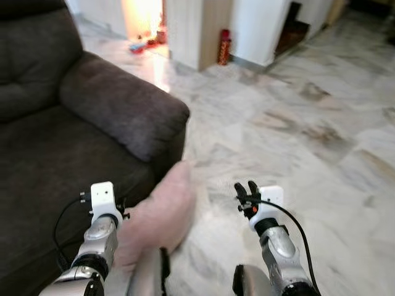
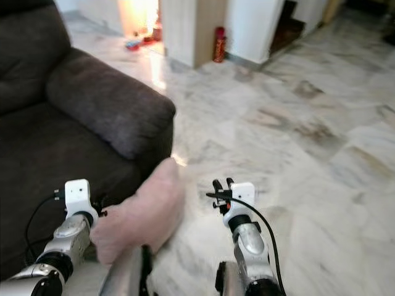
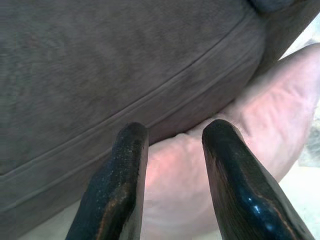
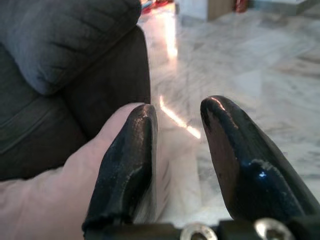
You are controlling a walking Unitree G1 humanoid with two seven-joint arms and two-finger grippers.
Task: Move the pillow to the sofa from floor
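Observation:
A pale pink pillow (image 1: 162, 213) leans against the front of the dark grey sofa (image 1: 55, 142), below its armrest (image 1: 123, 111), and looks blurred. My left gripper (image 3: 175, 132) is open; its fingertips (image 3: 131, 137) point at the pillow's upper edge (image 3: 270, 115) where it meets the seat cushion (image 3: 125, 60). The left wrist (image 1: 102, 198) hovers over the sofa's front edge, at the pillow's left. My right gripper (image 1: 245, 189) is open above the floor just right of the pillow, which lies beside its fingers (image 4: 132, 150) in the right wrist view.
Marble floor (image 1: 296, 123) stretches to the right and ahead. A wooden partition (image 1: 197, 31) with a red canister (image 1: 224, 47) at its foot stands far ahead. Small red items (image 1: 137, 47) lie on the floor in a bright doorway.

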